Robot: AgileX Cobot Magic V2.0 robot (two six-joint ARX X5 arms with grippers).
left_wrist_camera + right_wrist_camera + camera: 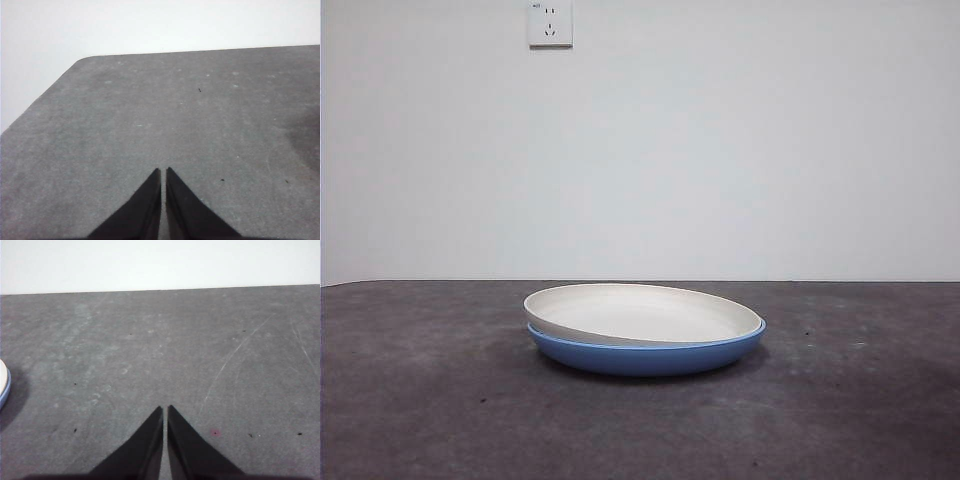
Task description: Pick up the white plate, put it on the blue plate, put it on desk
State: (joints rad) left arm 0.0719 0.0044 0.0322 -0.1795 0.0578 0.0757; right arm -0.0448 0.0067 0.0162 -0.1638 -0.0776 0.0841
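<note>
Both the left pincer (163,172) and the right pincer (165,410) are clenched, empty, above bare desk (420,400). The white plate (640,312) sits slightly tilted in the blue plate (645,355).

Left gripper (163,172) and right gripper (165,410) hover, fingers pressed together.
</note>
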